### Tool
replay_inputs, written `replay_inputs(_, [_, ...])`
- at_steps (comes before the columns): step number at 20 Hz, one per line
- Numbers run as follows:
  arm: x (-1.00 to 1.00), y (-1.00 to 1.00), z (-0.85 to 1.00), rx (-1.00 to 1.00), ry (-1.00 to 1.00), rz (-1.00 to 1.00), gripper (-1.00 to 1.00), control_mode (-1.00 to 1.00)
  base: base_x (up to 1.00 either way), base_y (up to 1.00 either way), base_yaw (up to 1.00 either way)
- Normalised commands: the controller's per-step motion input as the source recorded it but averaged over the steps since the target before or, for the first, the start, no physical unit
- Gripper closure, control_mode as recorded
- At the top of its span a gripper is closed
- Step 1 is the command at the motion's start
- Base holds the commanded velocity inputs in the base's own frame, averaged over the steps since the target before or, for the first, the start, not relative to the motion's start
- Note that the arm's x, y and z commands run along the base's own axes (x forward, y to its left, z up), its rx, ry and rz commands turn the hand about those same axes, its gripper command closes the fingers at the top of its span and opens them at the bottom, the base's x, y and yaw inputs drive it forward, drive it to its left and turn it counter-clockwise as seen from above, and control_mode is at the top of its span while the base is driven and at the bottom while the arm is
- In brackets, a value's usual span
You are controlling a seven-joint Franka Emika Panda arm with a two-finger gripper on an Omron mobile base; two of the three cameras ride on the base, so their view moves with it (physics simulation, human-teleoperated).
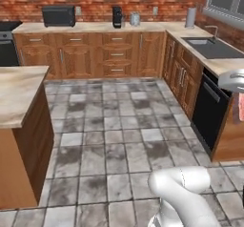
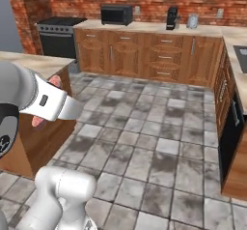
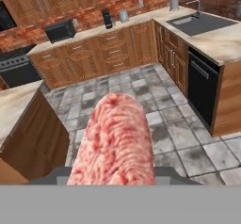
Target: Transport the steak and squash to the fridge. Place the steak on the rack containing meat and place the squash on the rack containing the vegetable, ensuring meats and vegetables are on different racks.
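Note:
The steak [image 3: 117,138], a long slab of pink, white-marbled raw meat, juts out from the bottom middle of the hand view, over the tiled floor. My gripper [image 3: 115,176] is shut on its near end, and the meat covers the fingertips. In the right base view my gripper [image 2: 48,102] hangs at the left, beside the island counter, with pink ends of the steak [image 2: 54,82] showing above and below the hand. A strip of the steak [image 1: 241,106] shows at the right edge of the left base view. The squash and the fridge are out of view.
A wooden island with a stone top [image 1: 19,92] stands to the left. Along the right run the sink [image 1: 212,47] and a black dishwasher [image 1: 209,109]. The back counter holds a microwave [image 1: 58,15], with a black range [image 2: 58,35] beside it. Grey tiled floor [image 1: 114,126] lies between.

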Motion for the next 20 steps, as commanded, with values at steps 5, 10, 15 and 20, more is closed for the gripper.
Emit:
replay_inputs(5, [0.00,0.00,0.00,0.00,0.00,0.00,1.00,1.00,1.00,0.00,0.03])
replay_inputs(10, [0.00,0.00,0.00,0.00,0.00,0.00,1.00,1.00,1.00,0.00,0.06])
replay_inputs(15, [0.00,0.00,0.00,0.00,0.00,0.00,1.00,1.00,1.00,0.00,0.11])
replay_inputs(20, [0.00,0.00,0.00,0.00,0.00,0.00,1.00,1.00,1.00,0.00,0.12])
